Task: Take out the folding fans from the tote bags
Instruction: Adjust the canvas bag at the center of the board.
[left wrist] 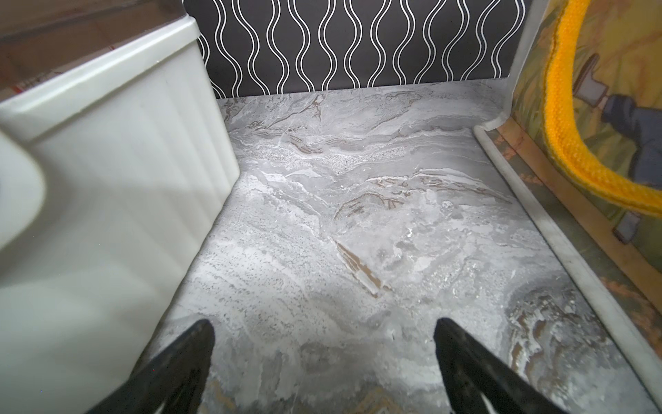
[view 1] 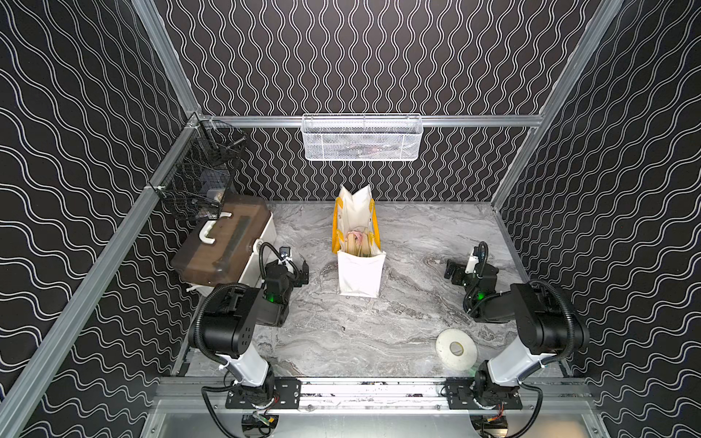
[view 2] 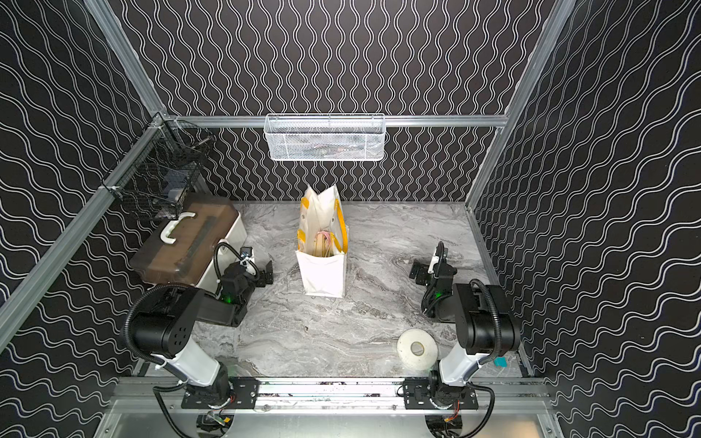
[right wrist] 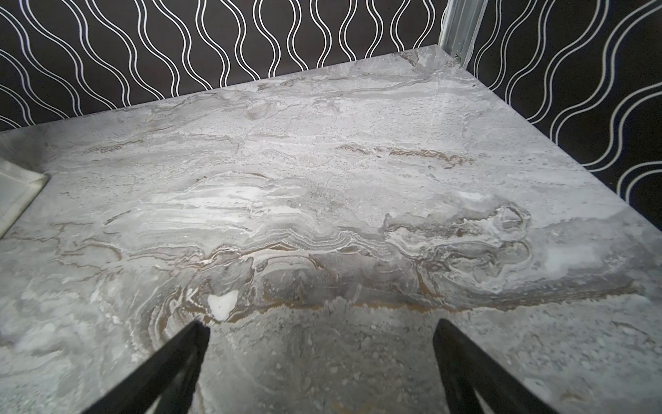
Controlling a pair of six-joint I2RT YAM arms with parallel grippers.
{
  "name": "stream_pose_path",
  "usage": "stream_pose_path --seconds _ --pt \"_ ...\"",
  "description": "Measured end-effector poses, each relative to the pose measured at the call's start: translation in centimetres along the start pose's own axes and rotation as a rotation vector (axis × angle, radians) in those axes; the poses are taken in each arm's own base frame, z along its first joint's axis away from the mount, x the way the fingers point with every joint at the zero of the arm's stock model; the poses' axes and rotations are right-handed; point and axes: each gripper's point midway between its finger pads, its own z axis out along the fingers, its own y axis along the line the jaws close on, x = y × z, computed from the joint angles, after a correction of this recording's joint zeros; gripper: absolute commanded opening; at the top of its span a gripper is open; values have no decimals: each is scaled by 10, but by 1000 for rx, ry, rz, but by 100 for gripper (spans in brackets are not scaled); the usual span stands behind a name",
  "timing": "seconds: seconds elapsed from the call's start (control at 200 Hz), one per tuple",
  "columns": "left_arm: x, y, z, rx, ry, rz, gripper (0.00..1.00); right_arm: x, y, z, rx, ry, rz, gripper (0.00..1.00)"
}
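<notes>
The white tote bag [view 1: 360, 271] [view 2: 322, 275] with yellow-orange handles stands upright at the middle of the marble table. Its mouth gapes, and the tops of several folding fans [view 1: 357, 242] [view 2: 322, 242] show inside as pale ribs with some pink. My left gripper [view 1: 301, 273] [left wrist: 324, 333] is low over the table, left of the bag and apart from it, open and empty. My right gripper [view 1: 453, 273] [right wrist: 320, 333] is right of the bag, also open and empty. The left wrist view shows the bag's printed side [left wrist: 591, 107]; its corner [right wrist: 14, 200] edges the right wrist view.
A white box with a brown lid [view 1: 223, 242] [left wrist: 107, 179] sits close beside the left arm. A white tape roll [view 1: 456, 349] lies at the front right. A black wire basket [view 1: 201, 178] and a white mesh basket [view 1: 362, 138] hang on the frame.
</notes>
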Motion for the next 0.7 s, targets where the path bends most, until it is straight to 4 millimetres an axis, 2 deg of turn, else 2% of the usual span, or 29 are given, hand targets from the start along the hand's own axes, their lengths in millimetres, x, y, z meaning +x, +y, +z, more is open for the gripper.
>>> stream_pose_path --seconds 0.335,0.496,0.701 --pt "0 -1 0 13 2 -2 100 -2 -2 0 11 0 1 100" --pt "-1 -4 -1 48 11 -5 100 -21 -5 -5 38 -38 19 100" --pt "-23 -5 -10 61 -38 -9 100 -56 -12 -8 115 -57 50 100"
